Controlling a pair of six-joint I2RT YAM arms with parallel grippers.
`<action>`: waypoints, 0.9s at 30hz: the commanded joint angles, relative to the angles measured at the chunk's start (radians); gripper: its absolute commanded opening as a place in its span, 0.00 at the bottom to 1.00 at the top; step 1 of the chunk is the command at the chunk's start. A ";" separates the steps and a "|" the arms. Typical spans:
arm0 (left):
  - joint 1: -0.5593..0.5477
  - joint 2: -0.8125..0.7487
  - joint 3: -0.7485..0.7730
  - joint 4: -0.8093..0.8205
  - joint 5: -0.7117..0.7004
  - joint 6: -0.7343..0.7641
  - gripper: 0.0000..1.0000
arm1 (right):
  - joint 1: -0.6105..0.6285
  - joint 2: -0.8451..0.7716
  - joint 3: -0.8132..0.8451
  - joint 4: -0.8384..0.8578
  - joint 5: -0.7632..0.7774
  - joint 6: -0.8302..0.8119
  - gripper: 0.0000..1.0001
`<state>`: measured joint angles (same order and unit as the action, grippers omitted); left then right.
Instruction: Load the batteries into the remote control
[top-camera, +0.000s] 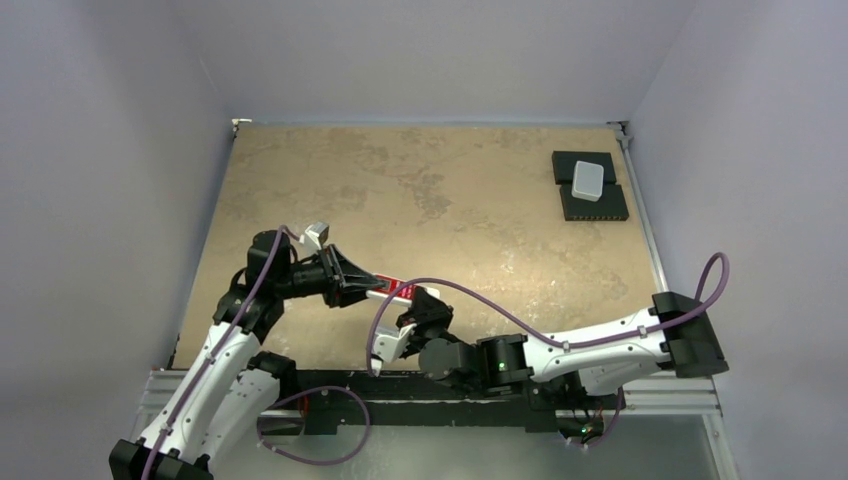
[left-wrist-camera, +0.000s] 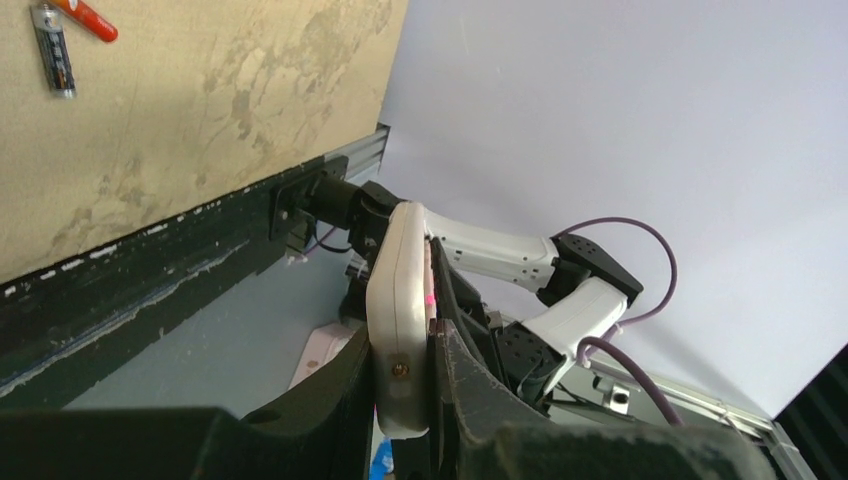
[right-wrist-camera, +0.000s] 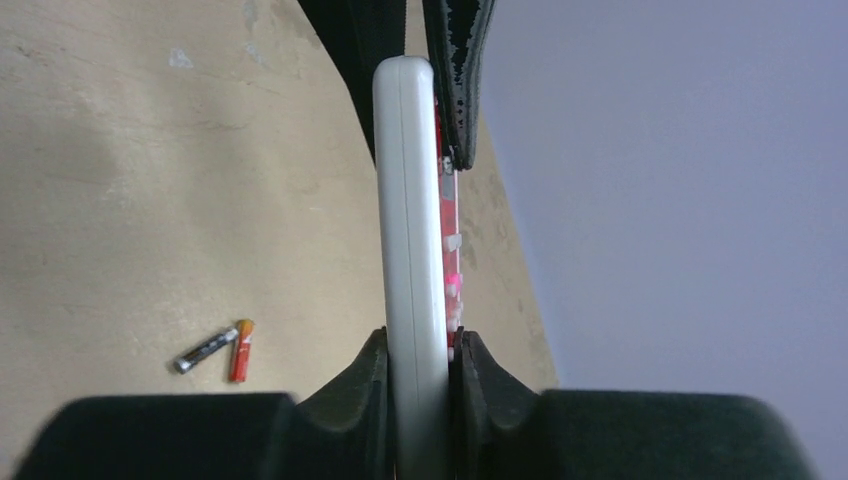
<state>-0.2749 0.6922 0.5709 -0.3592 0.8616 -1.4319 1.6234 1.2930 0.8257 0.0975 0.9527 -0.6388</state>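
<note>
Clamping the remote (right-wrist-camera: 408, 200), left gripper (left-wrist-camera: 405, 352) and right gripper (right-wrist-camera: 420, 350) are positioning it; next likely opening its back, batteries (right-wrist-camera: 207, 350) lying at eight o'clock.

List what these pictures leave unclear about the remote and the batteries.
- The remote control, its back: nearly edge-on in both wrist views; in the top view it faces away, clamped between the left tool and the right tool.
- The batteries: not findable in the top view; the orange one is cut by the left wrist view's top edge.
- Polarity marks: too small.
</note>
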 joint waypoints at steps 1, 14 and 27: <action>0.004 -0.014 0.029 -0.006 0.021 -0.055 0.05 | 0.001 -0.002 -0.001 0.074 0.048 0.030 0.00; 0.006 -0.028 0.043 0.064 0.010 -0.062 0.40 | 0.004 -0.029 -0.024 0.062 0.095 0.030 0.00; 0.005 0.053 0.188 -0.099 -0.038 0.368 0.59 | 0.002 -0.126 0.026 -0.253 0.064 0.352 0.00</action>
<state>-0.2749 0.7128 0.6930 -0.3897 0.8398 -1.2648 1.6287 1.2045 0.7929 -0.0090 1.0264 -0.4568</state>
